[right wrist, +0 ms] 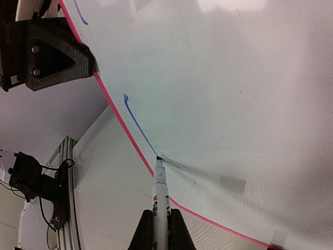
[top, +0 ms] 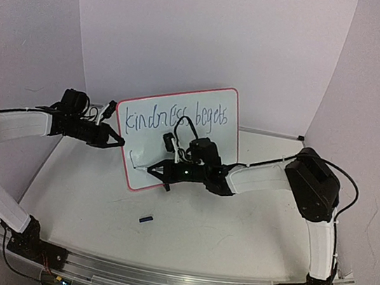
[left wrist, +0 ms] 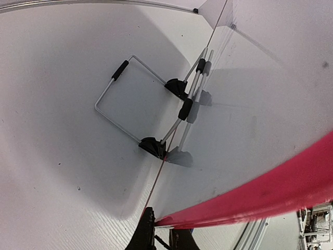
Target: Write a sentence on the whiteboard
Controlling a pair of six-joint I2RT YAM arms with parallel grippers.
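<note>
The whiteboard [top: 149, 144] stands tilted mid-table, red-rimmed. Its top line reads "kindness begets" [top: 175, 120] in dark blue. Below it there is a single blue stroke [right wrist: 136, 122] near the left rim. My left gripper [top: 116, 139] is shut on the board's left edge; its fingers pinch the red rim [left wrist: 281, 187] in the left wrist view, where the gripper [left wrist: 164, 235] sits at the bottom. My right gripper [top: 163, 171] is shut on a white marker pen [right wrist: 160, 192]. The pen's tip touches the board at the stroke's lower end, low on the left. The right gripper [right wrist: 160, 232] shows at the bottom of its own view.
A wire stand with black feet [left wrist: 153, 146] props the board from behind. A small dark cap [top: 145, 218] lies on the table in front of the board. An aluminium rail [top: 171, 278] runs along the near edge. White walls enclose the table.
</note>
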